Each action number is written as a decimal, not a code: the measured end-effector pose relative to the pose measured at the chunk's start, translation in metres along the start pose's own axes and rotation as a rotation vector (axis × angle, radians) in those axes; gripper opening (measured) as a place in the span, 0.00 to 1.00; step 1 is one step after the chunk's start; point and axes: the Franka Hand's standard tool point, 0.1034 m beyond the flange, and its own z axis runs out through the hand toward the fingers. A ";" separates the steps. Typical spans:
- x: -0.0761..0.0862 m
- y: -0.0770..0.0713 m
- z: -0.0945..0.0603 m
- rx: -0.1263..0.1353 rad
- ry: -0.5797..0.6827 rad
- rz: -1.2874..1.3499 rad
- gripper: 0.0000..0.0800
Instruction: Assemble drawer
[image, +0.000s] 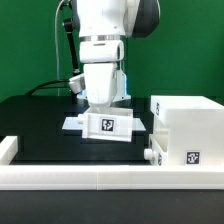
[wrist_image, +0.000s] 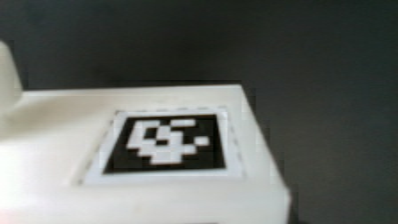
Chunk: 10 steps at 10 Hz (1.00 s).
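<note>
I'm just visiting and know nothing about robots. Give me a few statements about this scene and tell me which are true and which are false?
1. The robot arm hangs over a small white box bearing a black-and-white tag. True.
2. The large white case stands to the exterior view's left of the small box. False: it stands to the exterior view's right.
3. The table surface is black. True.
4. The wrist view shows a red tag. False: the tag is black and white.
5. The fingers are clear of the box. False: they are gripping the box.

Lab: green backdrop (image: 30, 50), tagged parts (image: 108, 123)
</note>
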 end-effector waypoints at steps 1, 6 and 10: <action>0.006 0.008 -0.002 0.003 0.000 -0.009 0.05; 0.012 0.026 -0.002 0.037 -0.002 -0.018 0.05; 0.020 0.037 -0.004 0.086 -0.006 -0.030 0.05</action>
